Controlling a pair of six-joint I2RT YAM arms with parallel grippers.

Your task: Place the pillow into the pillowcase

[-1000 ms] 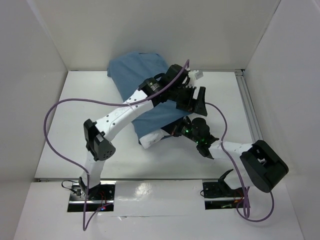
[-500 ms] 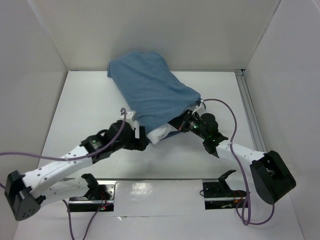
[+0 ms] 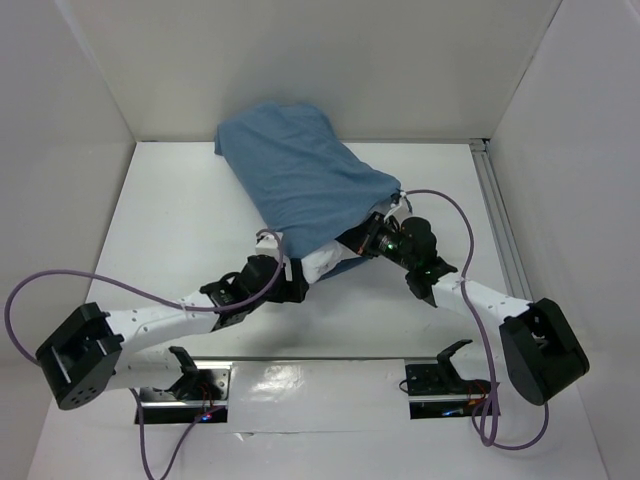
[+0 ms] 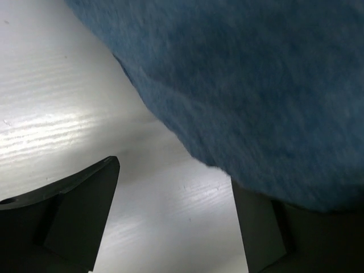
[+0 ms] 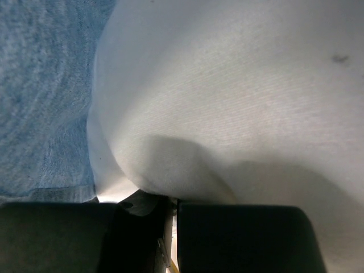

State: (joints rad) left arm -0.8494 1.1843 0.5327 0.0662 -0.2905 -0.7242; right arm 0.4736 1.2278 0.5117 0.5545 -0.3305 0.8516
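Judging pillow [image 3: 318,262] soft and light, we favoured pinching its bare corner; left gripper [image 4: 176,187] gaped, right gripper [image 5: 172,210] sat closed.

No readable text, label, brand, number or sign shows in any view; every visible surface is plain.

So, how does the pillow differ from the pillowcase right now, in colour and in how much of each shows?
The pillow is white; the pillowcase is blue. The pillowcase shows almost whole from above, while only the near end of the pillow sticks out of its open end. Both are soft fabric lying together on the table.
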